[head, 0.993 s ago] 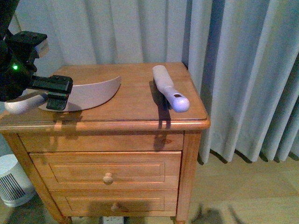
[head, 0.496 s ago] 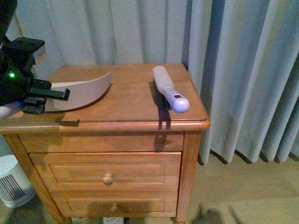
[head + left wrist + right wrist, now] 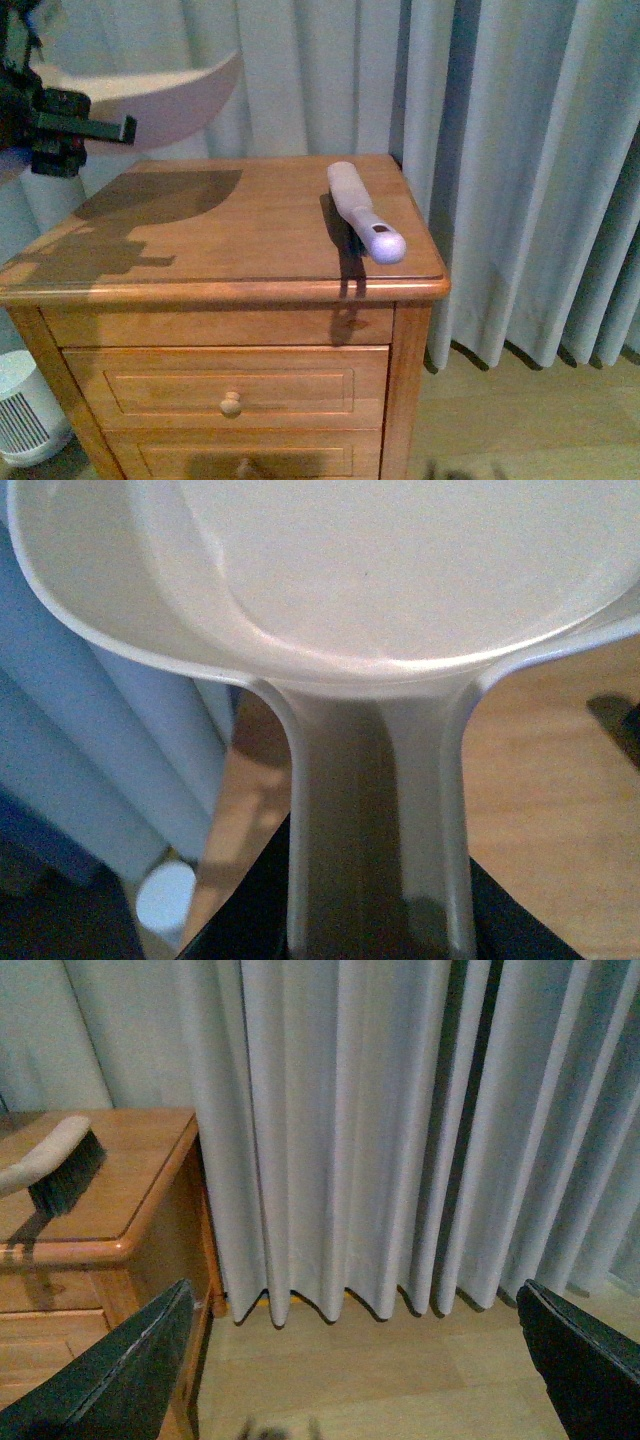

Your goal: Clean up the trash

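Observation:
My left gripper is shut on the handle of the beige dustpan and holds it in the air above the nightstand's back left corner. In the left wrist view the dustpan's pan fills the frame and its handle runs down into the left gripper. Nothing lies in the part of the pan that shows. My right gripper is open above the wooden floor, right of the nightstand, with nothing between its fingers. The trash is out of view.
A hand brush lies on the wooden nightstand near its right edge; the brush also shows in the right wrist view. Grey curtains hang behind and to the right. A white round appliance stands on the floor at the left.
The left gripper has lifted the dustpan off the nightstand top and up in front of the curtain. The brush has not moved.

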Tool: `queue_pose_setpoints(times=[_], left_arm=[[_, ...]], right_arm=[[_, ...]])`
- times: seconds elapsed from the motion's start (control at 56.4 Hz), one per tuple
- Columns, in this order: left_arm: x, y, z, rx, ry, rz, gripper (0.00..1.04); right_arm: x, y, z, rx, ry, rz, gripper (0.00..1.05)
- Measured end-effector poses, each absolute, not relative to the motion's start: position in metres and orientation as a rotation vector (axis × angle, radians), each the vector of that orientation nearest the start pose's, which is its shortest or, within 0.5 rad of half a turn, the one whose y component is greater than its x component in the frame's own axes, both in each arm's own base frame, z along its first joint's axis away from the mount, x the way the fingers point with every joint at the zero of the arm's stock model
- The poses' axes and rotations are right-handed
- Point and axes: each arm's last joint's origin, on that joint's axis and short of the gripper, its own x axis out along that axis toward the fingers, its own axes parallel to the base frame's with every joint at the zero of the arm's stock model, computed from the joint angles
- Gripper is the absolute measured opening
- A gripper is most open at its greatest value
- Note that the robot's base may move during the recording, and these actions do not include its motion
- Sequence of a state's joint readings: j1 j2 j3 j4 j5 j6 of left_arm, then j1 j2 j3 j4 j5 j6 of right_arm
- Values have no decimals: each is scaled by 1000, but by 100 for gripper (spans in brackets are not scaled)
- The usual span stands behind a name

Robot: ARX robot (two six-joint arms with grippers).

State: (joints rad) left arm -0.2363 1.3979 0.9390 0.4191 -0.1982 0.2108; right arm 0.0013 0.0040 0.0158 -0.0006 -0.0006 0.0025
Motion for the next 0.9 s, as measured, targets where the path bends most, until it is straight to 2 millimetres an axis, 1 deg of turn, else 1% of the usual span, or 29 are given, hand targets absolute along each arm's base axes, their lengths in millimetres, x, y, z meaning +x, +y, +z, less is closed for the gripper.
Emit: queue_pose_setpoints(times=[0.106, 0.124, 0.16, 0.177, 0.195, 0.213, 0.284, 0.39, 0.496, 0.55, 0.567, 0.638, 0.656, 0.727, 0.762, 0.815, 0.869, 0.886, 0.904], left_arm=[[266, -71, 317, 218, -172, -54, 25], [261, -70, 318, 214, -190, -55, 25], [244, -69, 319, 215, -256, -50, 25], [240, -68, 319, 220, -272, -47, 25], [229, -66, 319, 211, -315, -45, 25], [218, -63, 317, 203, -339, -44, 25], [192, -55, 309, 192, -387, -21, 25], [167, -46, 294, 184, -404, -37, 25], [151, -37, 277, 176, -373, -53, 25], [149, -34, 271, 168, -362, -40, 25], [149, -33, 270, 166, -362, -36, 25], [148, -32, 270, 158, -359, -29, 25], [148, -32, 270, 156, -360, -29, 25], [148, -33, 270, 158, -365, -44, 25], [148, -33, 270, 157, -364, -42, 25], [148, -32, 270, 154, -364, -35, 25], [148, -32, 270, 153, -364, -37, 25], [148, -32, 270, 153, -364, -37, 25], [148, -32, 270, 153, -365, -38, 25]], right_arm=[[97, 0, 169, 2, -11, 2, 97], [97, 0, 169, 2, -11, 2, 97], [97, 0, 169, 2, -11, 2, 97], [97, 0, 169, 2, -11, 2, 97], [97, 0, 169, 2, -11, 2, 97], [97, 0, 169, 2, -11, 2, 97], [97, 0, 169, 2, -11, 2, 97], [97, 0, 169, 2, -11, 2, 97], [97, 0, 169, 2, -11, 2, 97], [97, 0, 168, -2, -5, -10, 97], [97, 0, 167, -7, 9, -21, 97], [100, 4, 167, -60, 179, -152, 97], [102, 5, 169, -70, 204, -156, 97], [116, 13, 187, -70, 247, -87, 97], [129, 18, 205, -49, 256, -28, 97], [154, 29, 235, -10, 274, 66, 97], [177, 40, 254, 10, 305, 120, 97], [181, 43, 257, 11, 311, 130, 97], [189, 47, 263, 19, 328, 147, 97]])
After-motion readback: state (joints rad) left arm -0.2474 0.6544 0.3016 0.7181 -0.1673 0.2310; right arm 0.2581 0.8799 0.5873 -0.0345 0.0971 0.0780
